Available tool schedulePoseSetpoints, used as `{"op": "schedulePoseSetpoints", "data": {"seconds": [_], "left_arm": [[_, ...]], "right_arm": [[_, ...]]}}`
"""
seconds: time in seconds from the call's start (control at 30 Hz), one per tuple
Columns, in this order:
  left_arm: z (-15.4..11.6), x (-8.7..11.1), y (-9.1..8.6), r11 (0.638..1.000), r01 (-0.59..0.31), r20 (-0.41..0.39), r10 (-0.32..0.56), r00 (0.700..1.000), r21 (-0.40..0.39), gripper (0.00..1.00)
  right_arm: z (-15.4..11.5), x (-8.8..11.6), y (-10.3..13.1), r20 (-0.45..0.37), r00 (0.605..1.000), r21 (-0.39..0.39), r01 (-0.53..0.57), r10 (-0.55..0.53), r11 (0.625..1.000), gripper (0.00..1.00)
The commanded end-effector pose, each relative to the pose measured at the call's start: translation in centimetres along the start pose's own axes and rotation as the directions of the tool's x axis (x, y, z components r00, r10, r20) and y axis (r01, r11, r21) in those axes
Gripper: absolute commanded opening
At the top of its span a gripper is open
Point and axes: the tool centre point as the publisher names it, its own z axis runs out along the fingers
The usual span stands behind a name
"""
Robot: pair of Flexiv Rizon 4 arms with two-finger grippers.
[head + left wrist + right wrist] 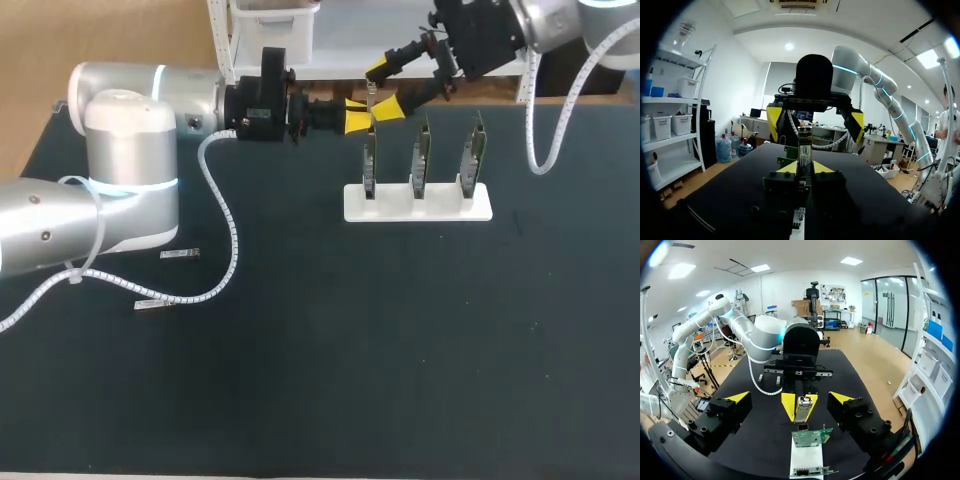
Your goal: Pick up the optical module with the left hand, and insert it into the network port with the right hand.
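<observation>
The dark, matte table (pixel 400 350) fills the head view. The left arm (pixel 120 170) comes in from 9 o'clock and stretches across the far side, and the right arm (pixel 560 25) drops in from 1 o'clock. A white stand (pixel 420 205) sits on the table at about 1 o'clock from its middle. It carries three green circuit boards (pixel 422 155) upright in a row. The left tool (pixel 366 115) hangs just above the far end of the leftmost board, its yellow tips pressed from both sides on the optical module (pixel 371 97). The module is a slim silver metal bar with a pale label down one face, and it stands upright out of the fingers. In the right wrist view it sits between the left tool's tips, directly ahead of that camera and above the nearest board. The right tool (pixel 385 88) faces the left tool with its fingers spread wide, one on each side of the module and clear of it. Two spare modules (pixel 180 255) lie flat on the table at 9 o'clock, near the left arm and well apart from the stand. That makes three modules in all: one held and two lying.
</observation>
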Motion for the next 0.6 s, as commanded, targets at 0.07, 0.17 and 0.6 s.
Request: {"op": "schedulePoseSetpoints", "data": {"seconds": [0.07,0.17,0.6], "left_arm": [[-0.02,0.04,-0.18,1.0,-0.001,0.001,0.001,1.0,-0.006,0.0],[-0.02,0.04,-0.18,1.0,-0.001,0.001,0.001,1.0,-0.006,0.0],[-0.02,0.04,-0.18,1.0,-0.001,0.001,0.001,1.0,-0.006,0.0]], "right_arm": [[0.43,-0.17,-0.38,-0.008,1.0,-0.004,-0.004,0.004,1.0,1.0],[0.61,-0.11,-0.38,-0.013,1.0,0.003,-0.008,0.008,1.0,1.0],[0.74,0.04,-0.59,-0.027,0.999,0.046,-0.034,0.035,0.998,0.0]]}}
